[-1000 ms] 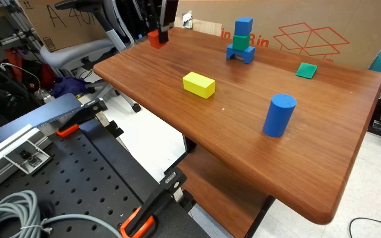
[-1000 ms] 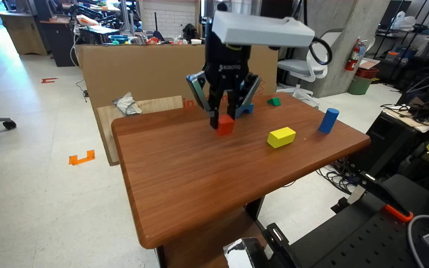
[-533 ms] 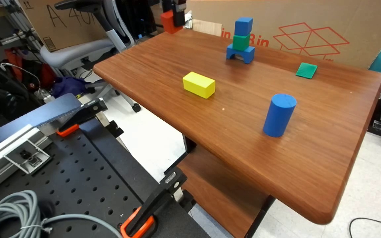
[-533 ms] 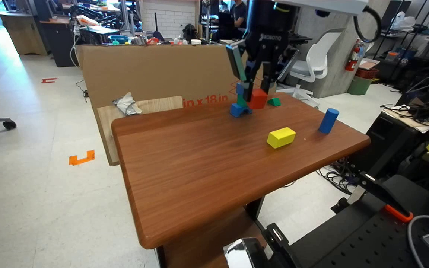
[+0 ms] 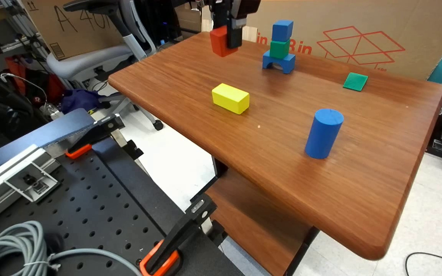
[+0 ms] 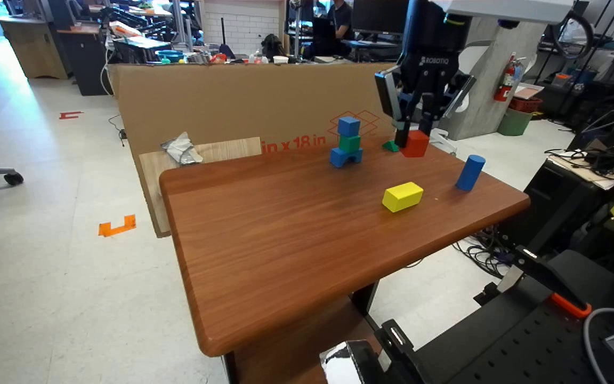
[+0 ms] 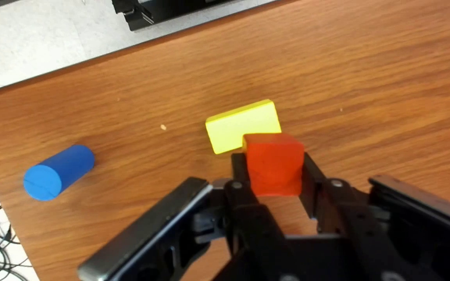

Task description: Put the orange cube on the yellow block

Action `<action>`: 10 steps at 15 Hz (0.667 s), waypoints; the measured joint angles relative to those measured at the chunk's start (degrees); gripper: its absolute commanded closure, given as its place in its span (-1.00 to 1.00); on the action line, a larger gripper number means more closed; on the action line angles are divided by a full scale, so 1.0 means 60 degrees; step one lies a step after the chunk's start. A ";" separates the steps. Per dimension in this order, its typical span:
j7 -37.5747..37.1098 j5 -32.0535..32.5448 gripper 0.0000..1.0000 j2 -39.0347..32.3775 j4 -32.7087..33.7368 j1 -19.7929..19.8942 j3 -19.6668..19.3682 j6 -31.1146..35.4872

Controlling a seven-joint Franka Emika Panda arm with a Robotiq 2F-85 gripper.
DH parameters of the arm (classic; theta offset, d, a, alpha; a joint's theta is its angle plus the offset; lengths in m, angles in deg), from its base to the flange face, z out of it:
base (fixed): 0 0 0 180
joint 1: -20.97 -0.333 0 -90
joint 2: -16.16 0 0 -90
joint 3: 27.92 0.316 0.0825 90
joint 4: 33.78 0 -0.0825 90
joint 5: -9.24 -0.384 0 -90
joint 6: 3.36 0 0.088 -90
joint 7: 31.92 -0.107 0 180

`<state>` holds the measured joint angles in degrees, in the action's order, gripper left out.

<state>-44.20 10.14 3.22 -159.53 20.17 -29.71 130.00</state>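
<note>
— So, where are you carrying the orange cube now?

— You're holding it in the air, toward the upper centre of an exterior view. Half a second ago you were showing it higher and further left there, mostly past the far corner of the table; now it's standing out mostly against the table's surface.

— And how is your gripper doing?

— It's clasping the cube from both sides, the jaws standing just the cube's breadth apart.

— What else are you seeing change?

— In an exterior view, your cube is travelling rightward, further from the frame's centre. The stack of blue and green blocks, partly hidden before, is now showing whole just above the centre, while the green wedge is losing its right end behind your gripper.

— And the yellow block?

— It's staying put on the table, near the middle of an exterior view. The table is showing between it and your cube in both exterior views; in the wrist view, the cube is hiding the lower right part of it. The blue cylinder is keeping its place too, standing right of centre.
</note>
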 measured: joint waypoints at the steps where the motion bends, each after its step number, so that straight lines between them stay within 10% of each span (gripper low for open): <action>1: 0.0000 0.0037 0.83 -0.0050 0.0012 0.0015 -0.0022 -0.0133; 10: 0.0163 0.0380 0.83 -0.0680 0.0430 0.0033 -0.0133 -0.0509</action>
<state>-43.22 12.42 -0.87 -156.95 20.37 -30.51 126.94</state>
